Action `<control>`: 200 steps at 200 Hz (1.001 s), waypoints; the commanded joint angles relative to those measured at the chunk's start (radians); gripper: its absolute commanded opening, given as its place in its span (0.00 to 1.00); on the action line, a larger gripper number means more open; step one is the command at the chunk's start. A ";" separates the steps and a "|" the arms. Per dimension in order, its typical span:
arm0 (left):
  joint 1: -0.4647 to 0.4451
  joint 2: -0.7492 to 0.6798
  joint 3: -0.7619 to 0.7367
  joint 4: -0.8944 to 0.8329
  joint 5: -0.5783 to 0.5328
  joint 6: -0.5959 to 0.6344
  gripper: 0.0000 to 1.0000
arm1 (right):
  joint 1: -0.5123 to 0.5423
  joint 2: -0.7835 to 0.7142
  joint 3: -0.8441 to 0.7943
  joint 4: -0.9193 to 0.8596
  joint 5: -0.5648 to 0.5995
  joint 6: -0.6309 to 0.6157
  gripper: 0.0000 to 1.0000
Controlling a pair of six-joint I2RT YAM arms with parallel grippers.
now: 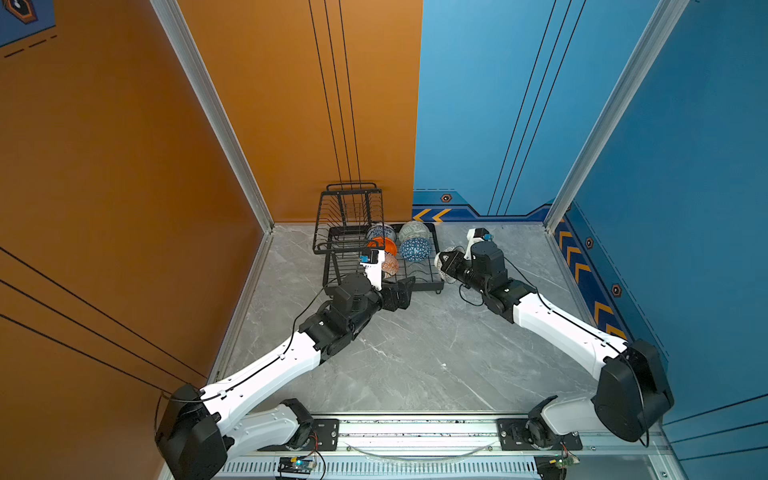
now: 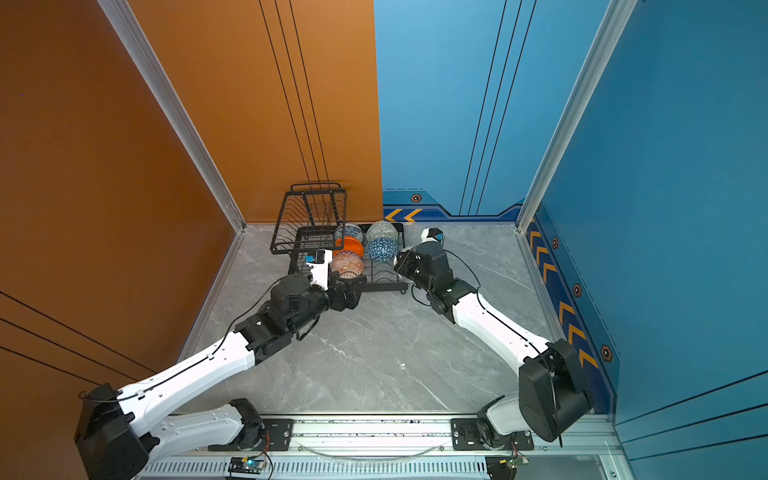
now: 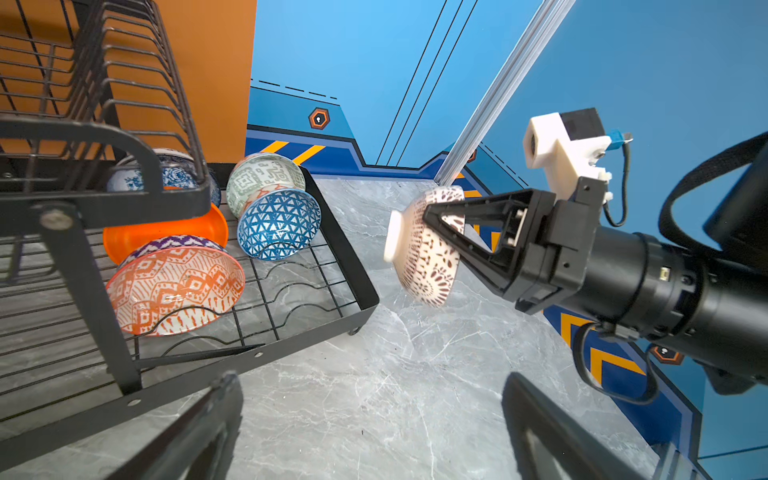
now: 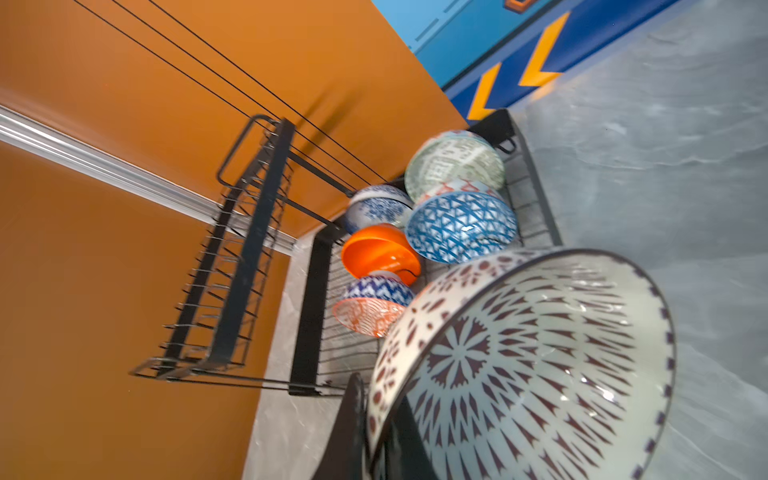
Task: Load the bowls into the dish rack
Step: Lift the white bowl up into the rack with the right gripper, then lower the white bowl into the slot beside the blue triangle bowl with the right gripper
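Logging the load count: five of six bowls sit in the dish rack (image 3: 351, 266), and the sixth is in my right hand (image 3: 434, 222).

Lower tray (image 3: 291, 291), row under the edge of the raised basket (image 3: 104, 139), back to front:
- blue-white floral bowl (image 3: 174, 176)
- plain orange bowl (image 3: 166, 232)
- orange-white geometric bowl (image 3: 174, 286)

Each is tipped on its side and packed close against the next. In the second row, on the open side, the pale green bowl (image 3: 266, 178) is at the back and the blue triangle bowl (image 3: 278, 224) touches it in front. The raised basket holds nothing that I can see.

Right hand: clenched on the wall of the white lattice bowl (image 3: 424, 257). One finger is outside the wall and the other is hidden. The bowl is off the desk (image 1: 415, 353), tipped on its side with its foot toward the rack. It hangs just beside the rack's open-side wall, not yet over the tray.

Left hand (image 3: 370, 386): released, jaws wide, nothing between them. It hovers high over the desk near the rack's front edge, apart from every bowl.

Judgement: the task is nearly done. What is left is to carry the lattice bowl over the wall, stand it on the bare wires in front of the blue triangle bowl, and let go. That spot looks free.

Risks:
- The rim may knock the blue triangle bowl or the wall on the way in.
- A glazed wall may slip in a pinch.

No other bowl shows on the desk — nothing for the left hand to fetch.
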 commanded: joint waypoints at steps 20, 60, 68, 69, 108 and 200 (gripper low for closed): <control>0.036 -0.022 0.013 -0.013 -0.011 0.019 0.98 | 0.049 0.145 -0.010 0.512 0.172 0.140 0.00; 0.069 -0.026 0.015 -0.023 0.007 0.010 0.98 | 0.083 0.307 0.013 0.751 0.290 0.205 0.00; 0.077 -0.028 0.013 -0.026 0.012 0.008 0.98 | 0.088 0.337 0.015 0.794 0.318 0.220 0.00; 0.076 -0.028 0.013 -0.026 0.012 0.008 0.98 | 0.089 0.340 0.015 0.799 0.321 0.223 0.00; 0.101 -0.027 0.004 -0.032 0.028 0.000 0.98 | 0.113 0.444 0.046 0.880 0.413 0.253 0.00; 0.134 -0.041 -0.019 -0.017 0.054 -0.017 0.98 | 0.151 0.594 0.100 0.945 0.545 0.333 0.00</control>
